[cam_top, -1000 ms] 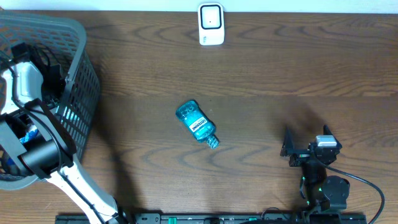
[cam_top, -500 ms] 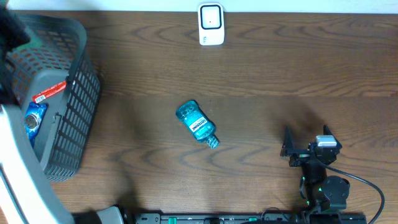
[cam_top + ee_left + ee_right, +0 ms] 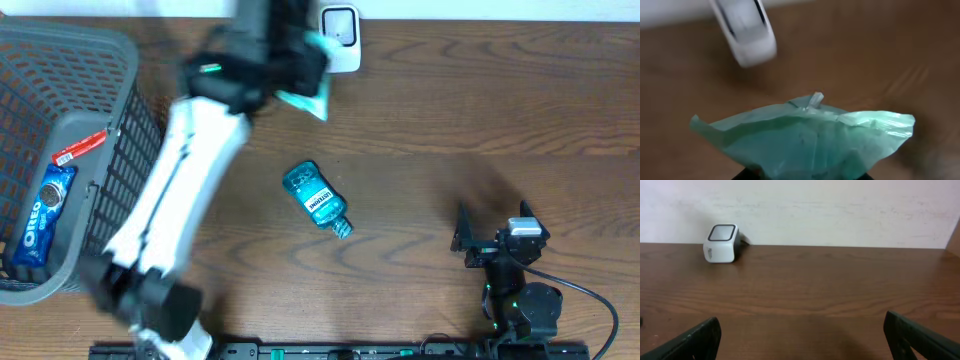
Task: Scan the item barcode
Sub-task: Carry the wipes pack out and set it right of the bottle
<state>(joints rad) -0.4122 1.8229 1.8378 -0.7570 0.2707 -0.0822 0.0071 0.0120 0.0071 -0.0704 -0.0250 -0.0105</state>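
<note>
left hand [image 3: 298,75]: pinching a green packet [image 3: 805,135], raised just in front of the scanner [image 3: 339,40]
green packet: crinkled, off the table [image 3: 450,100], close beside the scanner
right hand [image 3: 490,232]: spread wide, holding nothing, well apart from the scanner
bottle [image 3: 316,197]: blue, lying on its side, nearer than the scanner
basket [image 3: 110,150]: far left of the scanner, cookie pack [image 3: 38,205] inside
</note>
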